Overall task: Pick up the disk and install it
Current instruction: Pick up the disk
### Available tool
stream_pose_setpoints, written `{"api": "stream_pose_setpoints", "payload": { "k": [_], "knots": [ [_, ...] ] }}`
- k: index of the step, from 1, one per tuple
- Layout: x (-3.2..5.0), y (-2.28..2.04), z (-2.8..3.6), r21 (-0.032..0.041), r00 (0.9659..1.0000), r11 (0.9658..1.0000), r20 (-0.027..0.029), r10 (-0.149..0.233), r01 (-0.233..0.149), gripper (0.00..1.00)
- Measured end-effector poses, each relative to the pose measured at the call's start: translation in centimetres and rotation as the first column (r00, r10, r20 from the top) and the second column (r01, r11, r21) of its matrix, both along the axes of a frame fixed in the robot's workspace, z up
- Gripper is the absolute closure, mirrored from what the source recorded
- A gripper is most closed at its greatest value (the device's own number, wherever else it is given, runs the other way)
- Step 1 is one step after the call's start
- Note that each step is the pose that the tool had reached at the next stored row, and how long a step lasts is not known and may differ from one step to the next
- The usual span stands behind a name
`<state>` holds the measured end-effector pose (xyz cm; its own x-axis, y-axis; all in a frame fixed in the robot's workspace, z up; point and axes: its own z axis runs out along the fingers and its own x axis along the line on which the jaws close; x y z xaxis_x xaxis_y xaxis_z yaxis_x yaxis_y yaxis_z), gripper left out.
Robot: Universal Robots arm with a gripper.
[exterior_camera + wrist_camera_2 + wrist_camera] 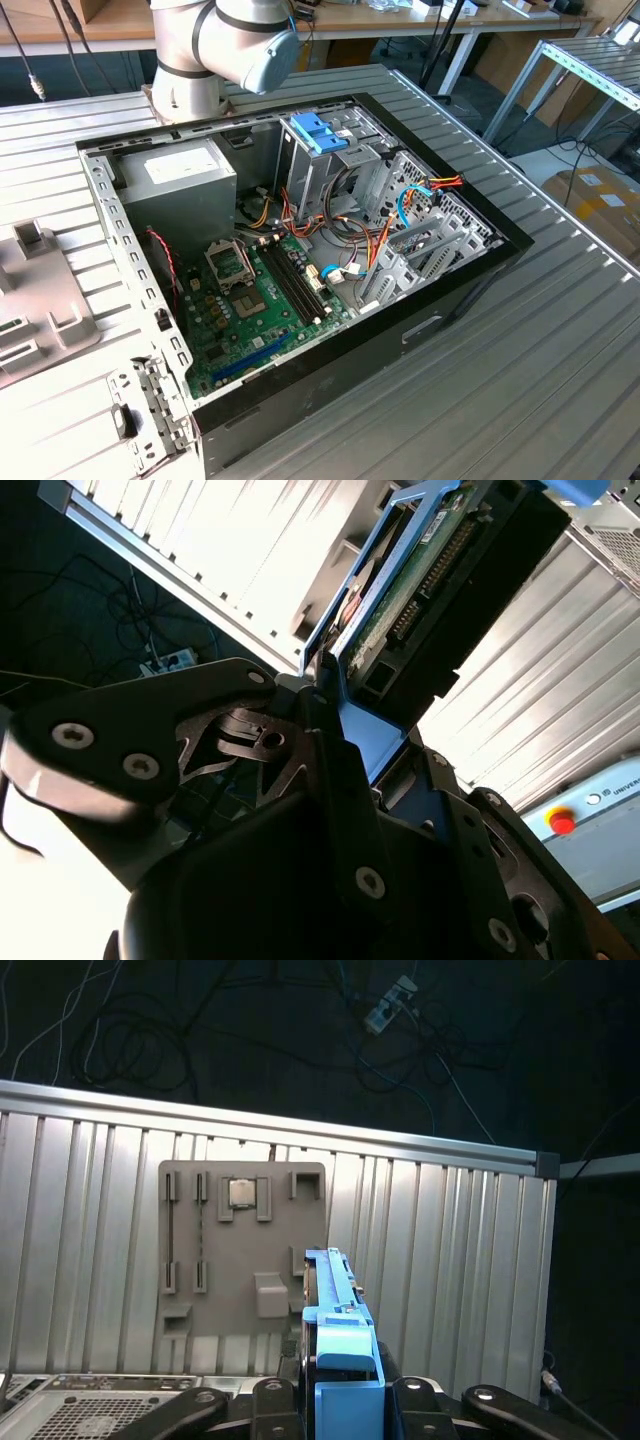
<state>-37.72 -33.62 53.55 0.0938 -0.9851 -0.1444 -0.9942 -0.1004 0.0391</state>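
The disk (333, 1300) is lifted off the table, and my gripper (340, 1392) is shut on its light-blue end tab. In the first wrist view it stands edge-on between the dark fingers (275, 1400), high above the ribbed table. The second wrist view shows the disk (450, 570) from its underside, with a green circuit board and connector pins inside the light-blue rails. There the gripper (335, 705) clamps the blue tab. In the exterior view the open computer case (470, 270) lies on the table with its metal drive cage (315, 170) at the back.
A blue plastic bracket (320, 132) tops the drive cage. Loose cables (350, 230) run over the green motherboard (260, 300). A grey parts tray (240, 1260) holding a processor chip (240, 1192) lies on the ribbed table beside the case. The arm's base (190, 70) stands behind the case.
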Motion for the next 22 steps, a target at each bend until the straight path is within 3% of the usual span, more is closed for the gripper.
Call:
{"api": "stream_pose_setpoints", "payload": {
  "k": [22],
  "knots": [
    [1.03, 0.0, 0.0, 0.0, 1.0, 1.0, 0.0, 0.0, 0.0, 0.63]
  ]
}}
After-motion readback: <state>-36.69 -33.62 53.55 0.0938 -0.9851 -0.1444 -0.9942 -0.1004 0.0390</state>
